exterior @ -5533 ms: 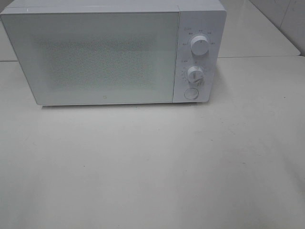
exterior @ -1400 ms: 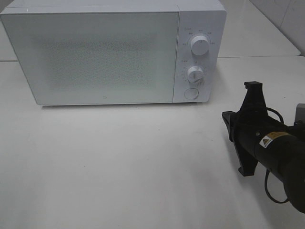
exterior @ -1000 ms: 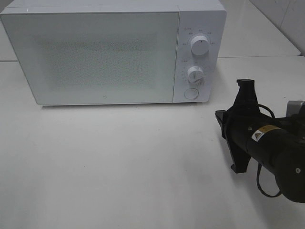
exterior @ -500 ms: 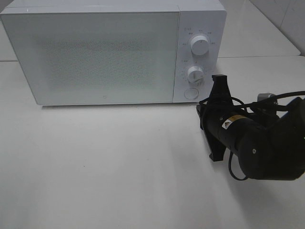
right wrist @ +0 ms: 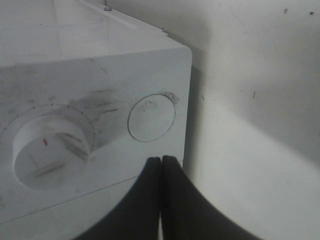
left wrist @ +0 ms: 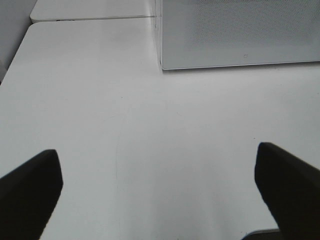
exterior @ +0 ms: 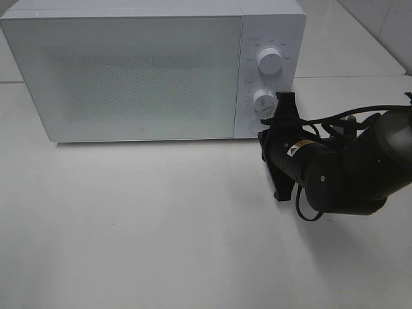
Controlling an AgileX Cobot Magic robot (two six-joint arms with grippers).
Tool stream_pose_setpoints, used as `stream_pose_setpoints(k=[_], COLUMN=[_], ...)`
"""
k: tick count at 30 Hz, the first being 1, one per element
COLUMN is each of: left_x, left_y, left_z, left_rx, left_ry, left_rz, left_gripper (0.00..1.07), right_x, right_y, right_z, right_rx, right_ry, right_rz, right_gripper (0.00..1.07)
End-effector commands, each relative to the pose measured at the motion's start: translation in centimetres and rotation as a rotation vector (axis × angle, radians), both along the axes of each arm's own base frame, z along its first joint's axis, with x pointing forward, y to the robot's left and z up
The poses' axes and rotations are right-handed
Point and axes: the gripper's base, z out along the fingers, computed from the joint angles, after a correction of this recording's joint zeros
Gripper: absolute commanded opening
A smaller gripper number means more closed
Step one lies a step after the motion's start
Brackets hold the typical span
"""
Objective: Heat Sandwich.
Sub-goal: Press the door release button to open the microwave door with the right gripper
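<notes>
The sandwich is out of view in every frame. A white microwave (exterior: 129, 71) stands at the back of the table with its door closed. My right gripper (right wrist: 161, 162) is shut with nothing between its fingers. Its tips sit just in front of the microwave's control panel, right below the round button (right wrist: 151, 118) and beside the lower dial (right wrist: 47, 152). From the high camera, the black right arm (exterior: 322, 170) reaches in from the right and covers the panel's lower corner. My left gripper (left wrist: 159, 195) is open over bare table, with the microwave's front corner (left wrist: 165, 60) ahead of it.
The upper dial (exterior: 269, 60) and lower dial (exterior: 264, 100) sit on the panel above the arm. A white table (exterior: 129, 225) spreads in front of the microwave. A cable (exterior: 347, 119) loops off the right arm. A table seam (left wrist: 95, 17) runs behind.
The right arm has swung left and forward from the table's right side to the microwave's control panel. Its gripper stayed shut. The microwave door is unchanged.
</notes>
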Motion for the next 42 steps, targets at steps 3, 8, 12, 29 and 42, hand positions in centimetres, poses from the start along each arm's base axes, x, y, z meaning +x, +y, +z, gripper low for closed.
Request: stream_pose_setpoints(k=[3, 8, 12, 29, 42], left_x=[-0.3, -0.3, -0.3, -0.3, -0.3], left_y=[0.0, 0.0, 0.0, 0.0, 0.0], left_z=[-0.1, -0.1, -0.1, -0.1, -0.1], left_rx=[-0.003, -0.003, -0.003, -0.003, -0.003], left_ry=[-0.024, -0.024, -0.024, -0.024, -0.024], left_rz=[0.001, 0.001, 0.001, 0.001, 0.001], left_gripper=[1.01, 1.01, 1.01, 1.01, 1.01], right_x=[1.2, 2.0, 2.6, 5.0, 6.0], right_y=[-0.1, 0.0, 0.1, 0.0, 0.2], right_z=[-0.1, -0.5, -0.9, -1.2, -0.6], right_rx=[-0.006, -0.012, -0.015, -0.009, 0.004], right_ry=[0.005, 0.004, 0.011, 0.009, -0.087], right_rz=[0.007, 0.007, 0.015, 0.018, -0.006], right_gripper=[0.01, 0.02, 0.02, 0.03, 0.02])
